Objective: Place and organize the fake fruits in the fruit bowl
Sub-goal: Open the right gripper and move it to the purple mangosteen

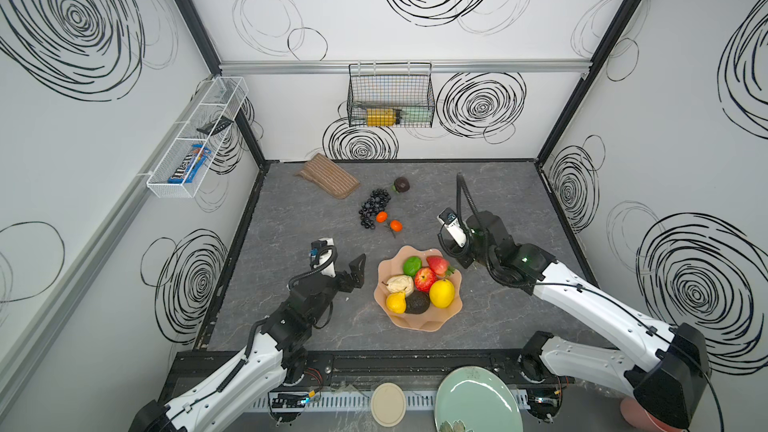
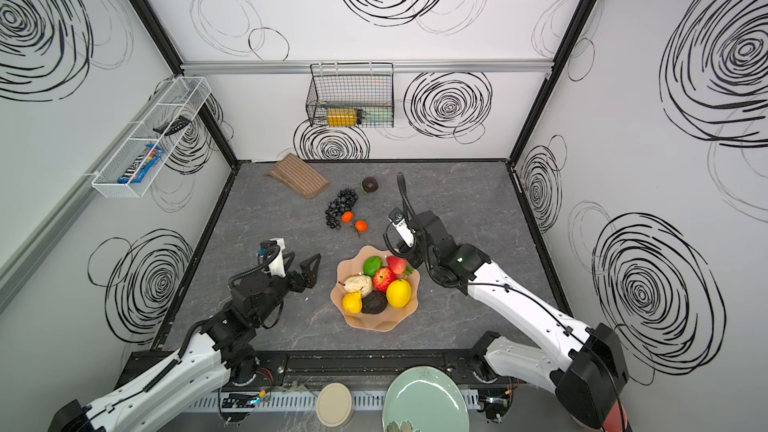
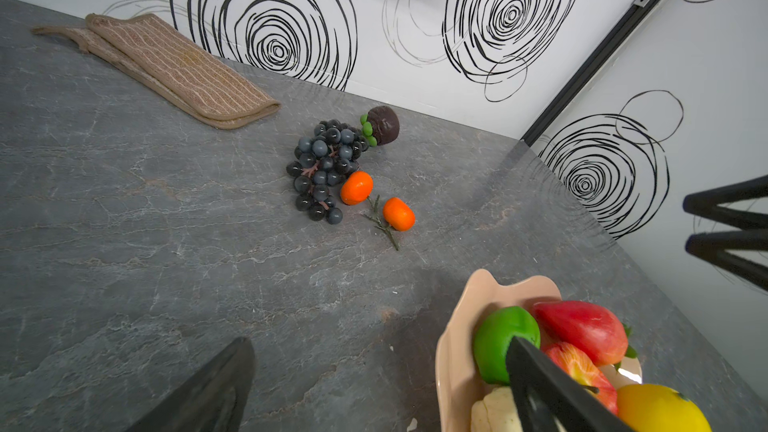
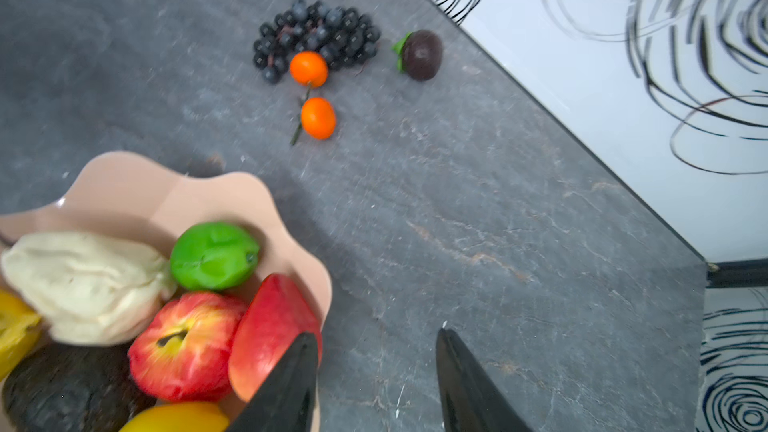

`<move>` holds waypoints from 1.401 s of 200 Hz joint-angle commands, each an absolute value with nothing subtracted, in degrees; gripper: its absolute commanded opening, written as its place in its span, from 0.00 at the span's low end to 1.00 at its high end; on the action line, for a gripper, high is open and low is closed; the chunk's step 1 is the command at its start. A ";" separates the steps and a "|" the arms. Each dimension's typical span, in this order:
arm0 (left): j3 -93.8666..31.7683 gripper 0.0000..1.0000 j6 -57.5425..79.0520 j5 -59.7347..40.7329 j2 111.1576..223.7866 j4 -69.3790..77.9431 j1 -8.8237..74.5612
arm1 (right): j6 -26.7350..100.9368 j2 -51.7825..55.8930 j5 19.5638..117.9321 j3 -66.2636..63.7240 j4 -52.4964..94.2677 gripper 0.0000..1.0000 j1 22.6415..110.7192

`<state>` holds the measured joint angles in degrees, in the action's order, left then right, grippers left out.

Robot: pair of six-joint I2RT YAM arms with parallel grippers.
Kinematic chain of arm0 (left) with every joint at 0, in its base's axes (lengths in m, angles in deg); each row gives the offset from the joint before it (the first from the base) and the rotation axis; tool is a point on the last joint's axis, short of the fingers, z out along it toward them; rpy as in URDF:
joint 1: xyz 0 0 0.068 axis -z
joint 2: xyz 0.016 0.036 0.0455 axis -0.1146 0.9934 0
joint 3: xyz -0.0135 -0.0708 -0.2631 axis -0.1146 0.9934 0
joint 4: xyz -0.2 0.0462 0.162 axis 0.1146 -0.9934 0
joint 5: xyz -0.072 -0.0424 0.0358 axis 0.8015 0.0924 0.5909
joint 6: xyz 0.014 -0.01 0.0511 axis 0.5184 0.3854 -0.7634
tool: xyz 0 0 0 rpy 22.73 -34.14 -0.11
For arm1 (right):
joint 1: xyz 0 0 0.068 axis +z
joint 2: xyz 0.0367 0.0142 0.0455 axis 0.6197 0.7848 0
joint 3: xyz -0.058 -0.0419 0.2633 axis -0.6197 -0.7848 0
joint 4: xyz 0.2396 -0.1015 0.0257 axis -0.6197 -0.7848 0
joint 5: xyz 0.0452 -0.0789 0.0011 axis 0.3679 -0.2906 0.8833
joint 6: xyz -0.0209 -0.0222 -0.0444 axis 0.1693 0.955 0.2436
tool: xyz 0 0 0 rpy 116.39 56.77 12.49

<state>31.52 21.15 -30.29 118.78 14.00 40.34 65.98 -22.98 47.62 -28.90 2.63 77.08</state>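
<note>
The grey marbled table (image 1: 291,284) sits inside white walls scrawled with black swirls. The fruit bowl (image 1: 419,324), peach-pink with a wavy rim, rests toward the front of the table, a little right of the middle. Inside it the apple (image 1: 425,279) lies near the centre. Round it sit the lime (image 1: 412,265) at 12 o'clock, the strawberry (image 1: 437,264) at 1, the lemon (image 1: 441,292) at 4, the avocado (image 1: 417,302) at 6, the pear (image 1: 396,302) at 7 and the beige fruit (image 1: 400,284) at 9. The right claw (image 4: 376,338) hangs at the bowl's 2 o'clock rim, beside the strawberry. Its fingers are parted with only bare table between them, so it is released. At 9 o'clock from the bowl, near it but apart, the left claw (image 2: 300,264) is spread wide and empty. Well out at 11 o'clock lies the grape bunch (image 1: 374,207), with a tangerine (image 1: 381,216) against it and a second tangerine (image 1: 396,225) just beside that. A dark round fruit (image 1: 402,184) with a green calyx lies a little beyond the grapes. A folded brown cloth (image 1: 330,176) lies by the back wall. At 5 o'clock, past the table's front edge, sits a mint-green plate (image 1: 478,401).
</note>
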 commanded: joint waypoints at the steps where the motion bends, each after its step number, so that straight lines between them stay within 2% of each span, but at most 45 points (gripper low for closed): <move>1: 31.47 0.98 20.34 -30.39 118.90 17.61 40.42 | 63.11 -20.26 54.37 -30.53 17.94 0.56 72.09; 29: 31.41 0.98 19.99 -30.97 118.67 17.29 40.42 | 62.59 -9.89 61.30 -26.94 25.02 0.60 67.16; 46: 31.33 0.98 19.57 -32.00 118.40 16.56 40.42 | 63.06 -2.55 66.02 -23.63 28.42 0.69 64.96; 60: 31.28 0.98 19.29 -32.81 117.99 16.12 40.42 | 63.20 3.09 68.71 -20.06 30.30 0.72 63.69; 127: 31.17 0.98 18.93 -34.25 117.08 15.13 40.50 | 69.43 27.19 77.23 0.06 29.08 0.74 60.41; 185: 31.27 0.98 18.93 -35.48 117.06 14.85 40.47 | 74.57 39.78 83.50 11.47 28.63 0.73 58.81; 280: 31.35 0.98 18.93 -36.10 118.02 15.17 40.08 | 69.04 52.24 90.64 23.28 31.15 0.74 58.74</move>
<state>31.52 19.82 -35.34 117.71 13.41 40.32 70.00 50.50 88.08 19.52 29.97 58.66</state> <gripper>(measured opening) 0.978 0.740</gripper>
